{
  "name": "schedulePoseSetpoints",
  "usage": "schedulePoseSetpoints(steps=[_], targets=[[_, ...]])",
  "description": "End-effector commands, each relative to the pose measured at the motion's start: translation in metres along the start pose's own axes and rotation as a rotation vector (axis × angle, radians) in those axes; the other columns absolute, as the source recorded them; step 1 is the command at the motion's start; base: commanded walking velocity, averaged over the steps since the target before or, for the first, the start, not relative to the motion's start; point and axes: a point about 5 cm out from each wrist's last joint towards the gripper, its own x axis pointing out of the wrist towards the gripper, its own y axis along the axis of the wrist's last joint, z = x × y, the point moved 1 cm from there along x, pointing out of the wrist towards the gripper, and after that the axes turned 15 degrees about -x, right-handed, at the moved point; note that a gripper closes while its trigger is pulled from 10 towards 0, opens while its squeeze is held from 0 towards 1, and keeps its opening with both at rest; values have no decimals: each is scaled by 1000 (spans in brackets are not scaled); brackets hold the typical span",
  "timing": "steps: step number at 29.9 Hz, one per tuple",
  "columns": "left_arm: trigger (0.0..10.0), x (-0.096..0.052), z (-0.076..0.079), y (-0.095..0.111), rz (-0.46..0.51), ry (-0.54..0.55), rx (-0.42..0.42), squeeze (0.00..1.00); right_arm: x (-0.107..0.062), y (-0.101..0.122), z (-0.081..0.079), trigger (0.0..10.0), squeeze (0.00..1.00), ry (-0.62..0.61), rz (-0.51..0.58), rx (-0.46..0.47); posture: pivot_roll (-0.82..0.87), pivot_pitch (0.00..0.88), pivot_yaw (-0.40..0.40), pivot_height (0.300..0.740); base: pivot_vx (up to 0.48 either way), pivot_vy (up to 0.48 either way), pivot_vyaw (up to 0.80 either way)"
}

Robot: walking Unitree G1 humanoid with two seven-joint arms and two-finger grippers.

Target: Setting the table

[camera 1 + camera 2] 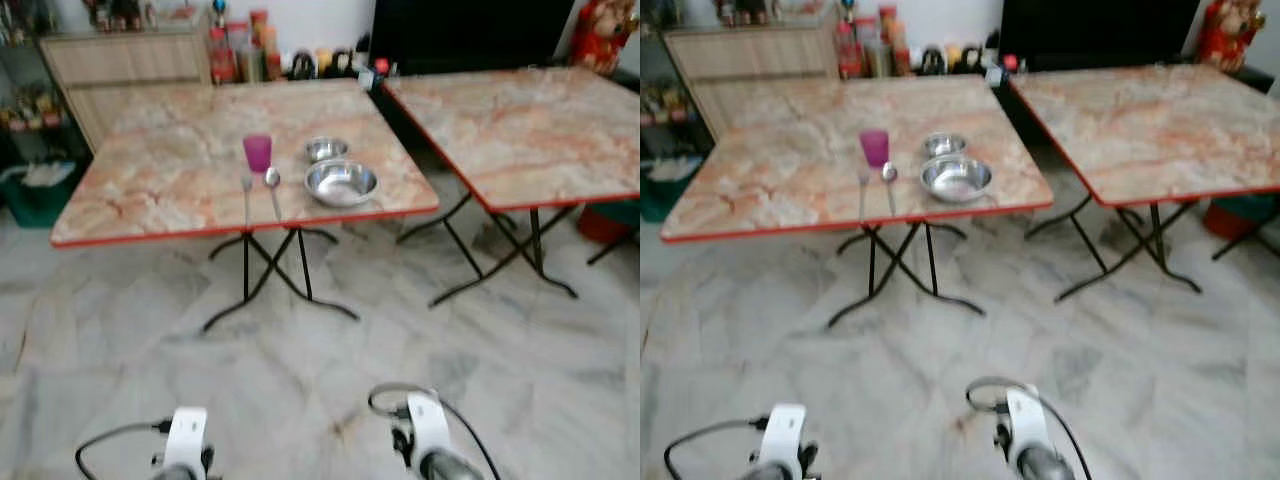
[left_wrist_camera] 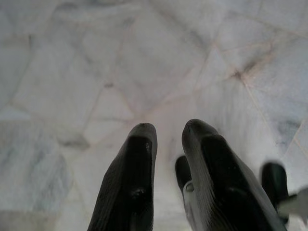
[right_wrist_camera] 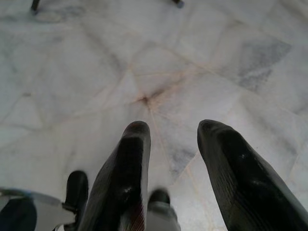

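Both arms hang low at the robot's sides, well away from the tables. The left gripper [image 2: 166, 132] points down at the marble floor [image 2: 96, 72]; its two black fingers [image 2: 139, 159] stand a little apart, with a narrow gap between them, and they hold nothing. The right gripper [image 3: 171, 130] also points down at the floor, and its fingers are spread wider, again with nothing between them. In the head views only the white wrists with their cables show at the lower edge, the left one [image 1: 186, 440] and the right one [image 1: 427, 430].

Farther out, across a stretch of pale floor, stands a folding table [image 1: 150, 190] with a marble-pattern top, a red edge and crossed black legs. Near its front edge the place setting is laid. A pink cup [image 1: 257, 153] stands upright. Just in front of it lie a fork [image 1: 246, 195] and a spoon [image 1: 273, 188], side by side, handles toward the table edge. To the right of them sits a large steel bowl [image 1: 341, 182], and a small steel bowl [image 1: 326, 150] sits just behind it, very near; I cannot tell if the two touch.

A second table [image 1: 520, 130] of the same kind stands to the right, a small gap between them. Behind are a wooden cabinet [image 1: 120, 65], some bottles [image 1: 240, 50] and a dark screen [image 1: 470, 30].
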Motion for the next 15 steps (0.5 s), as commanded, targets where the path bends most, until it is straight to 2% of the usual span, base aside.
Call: schedulePoseSetpoints(steps=[1, 15], targets=[[10000, 1, 8, -4, -15, -19, 8, 0, -1, -5, 6, 10000, 0, -6, -17, -24, 0, 0, -5, 728, 394, 0, 0], [10000, 1, 11, -5, -20, -28, 16, 0, -1, -4, 4, 10000, 0, -5, -15, -24, 1, 0, -7, 728, 396, 0, 0]])
